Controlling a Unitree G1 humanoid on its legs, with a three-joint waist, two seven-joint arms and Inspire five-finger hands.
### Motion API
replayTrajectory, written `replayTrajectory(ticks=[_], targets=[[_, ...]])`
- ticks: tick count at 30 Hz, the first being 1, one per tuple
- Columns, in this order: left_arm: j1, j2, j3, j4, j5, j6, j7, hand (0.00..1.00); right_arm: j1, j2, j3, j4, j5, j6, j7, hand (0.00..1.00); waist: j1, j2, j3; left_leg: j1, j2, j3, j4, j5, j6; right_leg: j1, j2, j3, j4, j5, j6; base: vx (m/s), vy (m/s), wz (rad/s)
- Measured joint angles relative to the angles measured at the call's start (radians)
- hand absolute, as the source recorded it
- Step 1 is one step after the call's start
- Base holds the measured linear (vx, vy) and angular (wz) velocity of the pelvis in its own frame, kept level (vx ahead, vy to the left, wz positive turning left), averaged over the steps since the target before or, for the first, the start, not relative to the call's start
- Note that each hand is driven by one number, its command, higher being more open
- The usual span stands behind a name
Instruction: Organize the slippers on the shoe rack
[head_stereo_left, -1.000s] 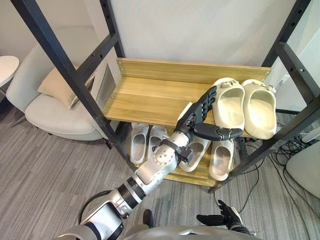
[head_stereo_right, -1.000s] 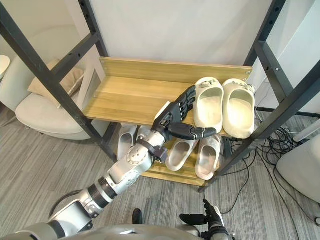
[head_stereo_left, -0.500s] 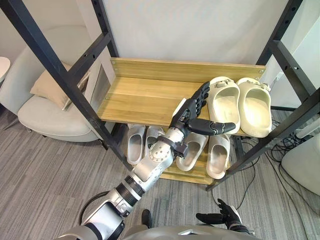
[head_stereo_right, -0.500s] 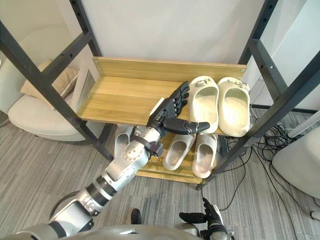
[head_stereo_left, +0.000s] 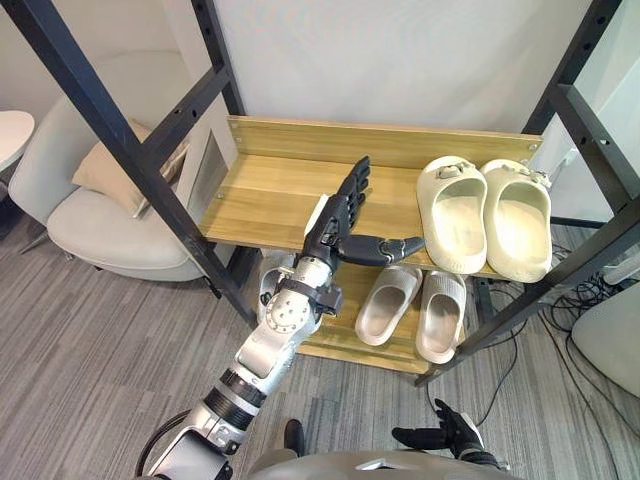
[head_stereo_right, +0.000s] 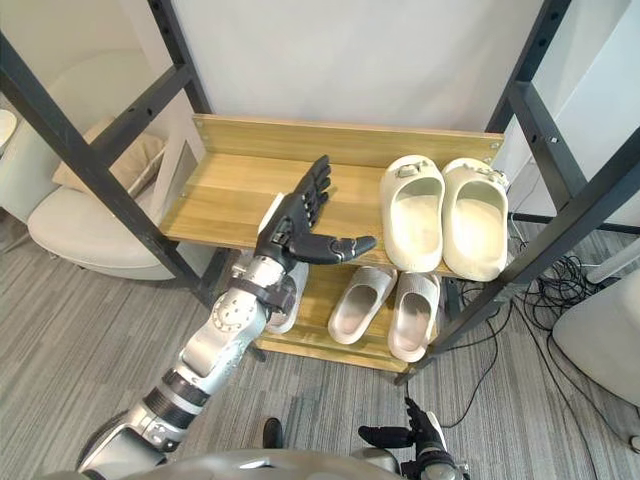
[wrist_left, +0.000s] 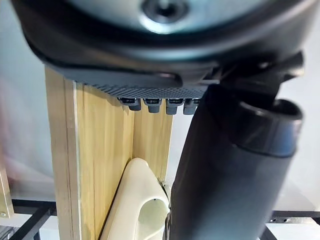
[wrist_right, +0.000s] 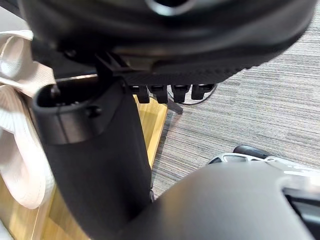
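Hovering over the shelf (head_stereo_left: 265, 200), left hand (head_stereo_left: 335, 228) spreads straight fingers (head_stereo_left: 356, 183) near cream slippers (head_stereo_left: 452, 215)

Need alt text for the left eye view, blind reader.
The robot's left hand, open with fingers straight, is held above the upper wooden shelf of a shoe rack, left of a cream pair of slippers. More pale slippers sit on the lower shelf. An armchair stands at left.

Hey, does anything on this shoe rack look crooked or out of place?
Nothing serious. The cream slippers sit neatly paired at the right end of the upper shelf. On the lower shelf, one pale slipper angles slightly away from its mate. The left hand hovers open, holding nothing.
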Motion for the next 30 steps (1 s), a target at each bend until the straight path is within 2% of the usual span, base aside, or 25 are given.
replayTrajectory(ticks=[3,9,14,18,23,25,30], targets=[[0.017,0.011,0.016,-0.013,-0.005,0.0,0.001,1.0,0.0,-0.001,0.0,0.008,0.0,0.0,0.003,1.0,0.008,0.0,0.0,0.003,0.0,-0.003,0.0,0.0,0.0,0.0,0.0,-0.002,0.01,-0.006,-0.001,0.0,0.0,0.0],[0.075,0.018,0.022,-0.206,-0.161,-0.002,-0.022,1.0,0.003,-0.001,-0.005,0.024,0.001,-0.005,0.007,1.0,0.025,0.0,0.0,0.003,-0.003,-0.005,0.004,0.001,0.001,-0.001,-0.002,-0.002,0.015,-0.009,-0.002,0.0,0.0,0.0],[0.087,0.019,-0.015,-0.348,-0.256,-0.025,-0.085,1.0,0.003,-0.002,-0.013,0.031,0.0,-0.006,0.019,1.0,0.033,0.006,-0.004,0.006,-0.006,-0.006,0.004,0.001,0.001,0.0,-0.001,-0.001,0.021,-0.011,-0.005,0.0,0.0,0.0],[0.126,0.023,-0.092,-0.408,-0.343,-0.032,-0.152,1.0,0.003,-0.012,-0.013,0.045,0.0,-0.013,0.028,1.0,0.038,0.02,-0.014,0.009,-0.005,-0.008,0.004,0.002,0.002,0.0,-0.001,-0.002,0.031,-0.016,-0.005,0.0,0.0,0.0],[0.217,0.061,-0.246,-0.4,-0.378,-0.019,-0.248,1.0,0.002,-0.021,-0.012,0.059,0.0,-0.021,0.038,1.0,0.04,0.028,-0.023,0.015,-0.005,-0.01,0.003,0.002,0.002,0.001,0.0,-0.005,0.041,-0.021,-0.004,0.0,0.0,0.0],[0.241,0.086,-0.307,-0.337,-0.383,-0.006,-0.292,1.0,0.002,-0.022,-0.008,0.061,-0.002,-0.021,0.039,1.0,0.041,0.027,-0.022,0.027,-0.006,-0.017,-0.001,0.002,0.002,0.017,0.001,-0.011,0.041,-0.024,-0.004,-0.03,-0.011,0.08],[0.325,0.125,-0.351,-0.156,-0.384,0.064,-0.349,1.0,0.001,-0.025,0.019,0.063,-0.019,-0.023,0.04,1.0,0.042,0.016,-0.029,0.038,-0.003,-0.031,-0.001,0.002,0.0,0.026,-0.001,-0.025,0.052,-0.04,-0.005,-0.02,-0.009,0.08]])
